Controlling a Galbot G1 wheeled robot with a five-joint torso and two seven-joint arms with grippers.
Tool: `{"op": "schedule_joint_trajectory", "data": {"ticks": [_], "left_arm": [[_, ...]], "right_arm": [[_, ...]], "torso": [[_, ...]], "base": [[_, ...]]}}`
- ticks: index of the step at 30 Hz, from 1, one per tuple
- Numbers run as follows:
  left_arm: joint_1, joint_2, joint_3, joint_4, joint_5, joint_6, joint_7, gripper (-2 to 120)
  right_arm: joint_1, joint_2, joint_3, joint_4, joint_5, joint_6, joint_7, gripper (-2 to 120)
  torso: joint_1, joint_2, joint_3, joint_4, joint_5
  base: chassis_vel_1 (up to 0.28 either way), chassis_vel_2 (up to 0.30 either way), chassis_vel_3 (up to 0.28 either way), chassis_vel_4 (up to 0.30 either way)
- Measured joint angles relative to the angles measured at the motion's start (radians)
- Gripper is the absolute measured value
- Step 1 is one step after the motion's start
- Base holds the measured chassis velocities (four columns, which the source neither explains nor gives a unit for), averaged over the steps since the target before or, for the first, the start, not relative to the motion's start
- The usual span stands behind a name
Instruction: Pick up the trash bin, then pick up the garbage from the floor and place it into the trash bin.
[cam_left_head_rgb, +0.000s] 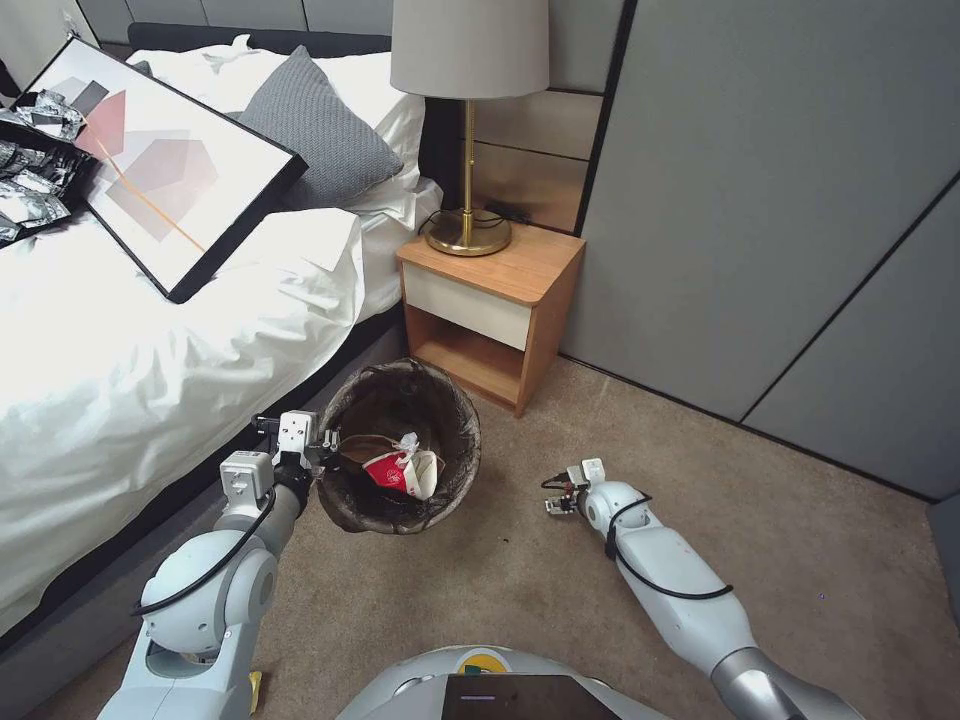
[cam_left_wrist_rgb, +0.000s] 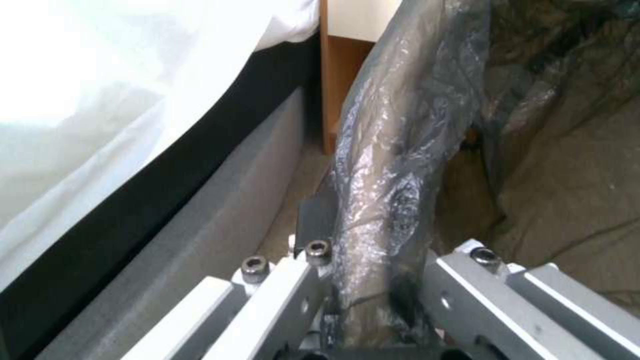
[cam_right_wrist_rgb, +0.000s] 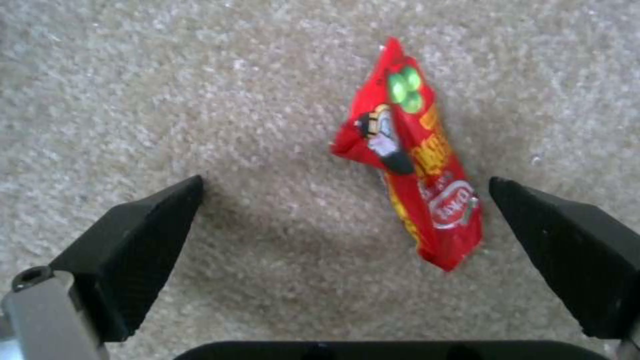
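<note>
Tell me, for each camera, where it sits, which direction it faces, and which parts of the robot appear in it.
Head view: on the robot's head, looking forward and down at the carpet, bed and bin; both arms show.
Left wrist view: on the left arm, looking along the left gripper, shut on the bin's lined rim, bed alongside.
Right wrist view: on the right arm, looking straight down past the open right gripper at a red wrapper on the carpet.
Shared: head and left wrist views both show the bin and bed.
</note>
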Motion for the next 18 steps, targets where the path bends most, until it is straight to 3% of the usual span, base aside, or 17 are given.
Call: {"op": "schedule_joint_trajectory", "data": {"ticks": [18], "left_arm": [[-0.005,-0.001,-0.004,0.007,0.003,-0.004,0.008,0]], "right_arm": [[0.04,0.018,-0.003,-0.08,-0.011,0.034,0.015,100]], "torso": [[0.0,0.0,0.0,-0.0011,-0.0014]], "base": [[0.0,0.0,0.0,0.0]]}}
